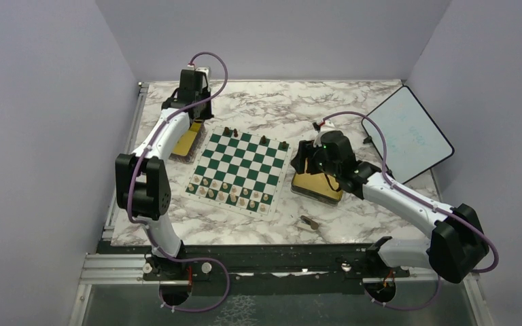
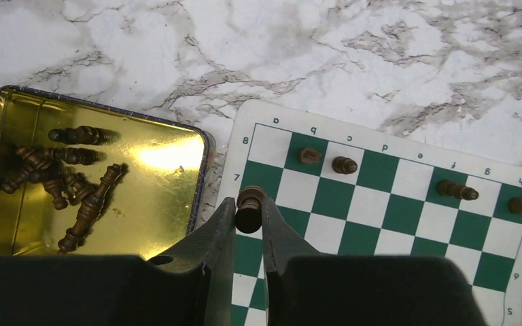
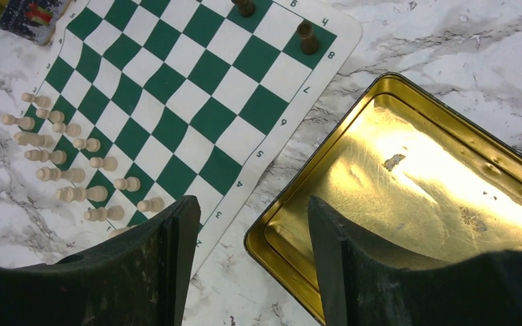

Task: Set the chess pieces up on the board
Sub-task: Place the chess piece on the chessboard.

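The board (image 1: pixel 245 159) lies mid-table. Several pale beige pieces (image 1: pixel 231 194) stand on its two near rows; they also show in the right wrist view (image 3: pixel 75 163). Several dark brown pieces (image 2: pixel 344 164) stand on the far row. My left gripper (image 2: pixel 248 212) is shut on a dark brown piece (image 2: pixel 250 200), holding it above the board's (image 2: pixel 421 221) far-left corner squares; in the top view the left gripper (image 1: pixel 200 124) hangs there. My right gripper (image 3: pixel 251 214) is open and empty, above the edge of a gold tin (image 3: pixel 414 183) by the board's (image 3: pixel 177 88) right side.
A gold tin (image 2: pixel 163 197) left of the board holds several dark brown pieces (image 2: pixel 68 176) lying down. The right tin (image 1: pixel 316 185) looks empty. One dark object (image 1: pixel 309 221) lies on the marble near the front. A black-rimmed white tablet (image 1: pixel 408 132) leans at the far right.
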`<state>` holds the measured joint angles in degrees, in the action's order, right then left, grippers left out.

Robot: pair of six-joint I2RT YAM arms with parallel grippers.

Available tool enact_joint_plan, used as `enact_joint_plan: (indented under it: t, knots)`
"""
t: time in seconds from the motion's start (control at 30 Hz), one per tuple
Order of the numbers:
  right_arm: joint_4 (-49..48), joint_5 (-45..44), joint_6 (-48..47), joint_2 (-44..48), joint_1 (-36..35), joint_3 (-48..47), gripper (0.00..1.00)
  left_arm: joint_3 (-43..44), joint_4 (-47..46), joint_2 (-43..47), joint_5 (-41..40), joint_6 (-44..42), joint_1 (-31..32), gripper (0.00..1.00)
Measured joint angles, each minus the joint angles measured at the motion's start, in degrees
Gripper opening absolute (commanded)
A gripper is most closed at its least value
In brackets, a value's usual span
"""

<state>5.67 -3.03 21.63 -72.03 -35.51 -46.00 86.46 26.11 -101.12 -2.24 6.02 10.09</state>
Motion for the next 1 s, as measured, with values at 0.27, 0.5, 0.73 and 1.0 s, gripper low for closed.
enact_joint_plan:
  t: [0.27, 0.5, 0.73, 1.0]
  knots:
    - [0.0, 0.3, 0.0, -0.5, 0.0, -0.6, 0.65, 2.8, 0.2, -7.3, 0.0, -0.9, -0.8, 0.16]
    - [0.0, 0.4, 0.0, -0.7, 0.0, -0.7, 0.65, 5.5, -0.1, -11.6, 0.5, -0.9, -0.8, 0.15]
    - [0.1, 0.4, 0.1, -0.7, 0.0, -0.9, 0.65, 5.7, -1.6, -13.7, 0.9, -0.9, -0.8, 0.15]
    - [0.4, 0.4, 0.5, -0.8, 0.0, -1.5, 0.65, 5.7, -3.5, -15.0, 1.3, -0.5, -0.8, 0.15]
